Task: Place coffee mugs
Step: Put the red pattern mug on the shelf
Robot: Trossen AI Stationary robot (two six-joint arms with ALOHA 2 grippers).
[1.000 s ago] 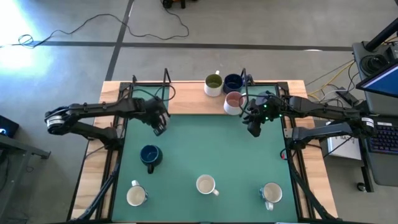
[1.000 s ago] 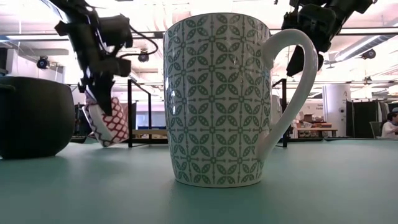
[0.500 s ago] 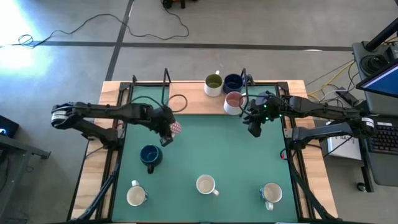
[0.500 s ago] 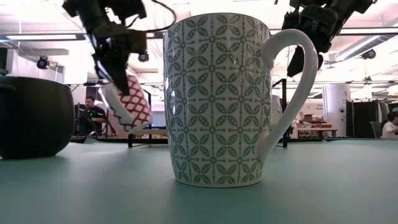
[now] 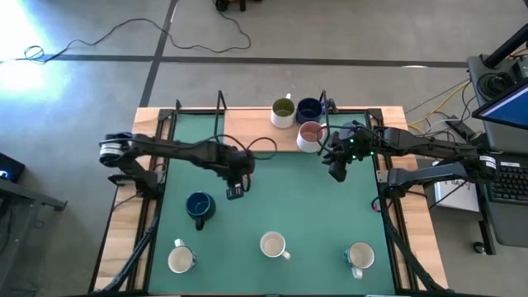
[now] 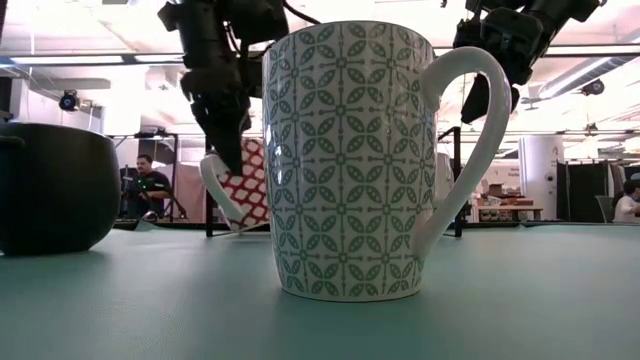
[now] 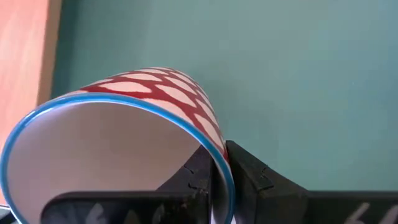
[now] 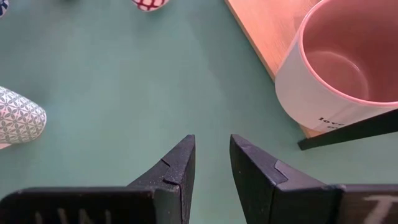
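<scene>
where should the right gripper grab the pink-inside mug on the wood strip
Grip the rim wall of the pink-inside mug, one finger inside and one outside, coming from above. It stands upright with its mouth open, and the right gripper, open, hangs just beside it over the green mat.

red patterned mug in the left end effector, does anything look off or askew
Yes: the red patterned mug is tilted, not upright, held above the green mat. The left end effector pinches its blue rim, one finger inside, one outside. That looks like carrying, not a spill; nothing is seen inside it.
</scene>
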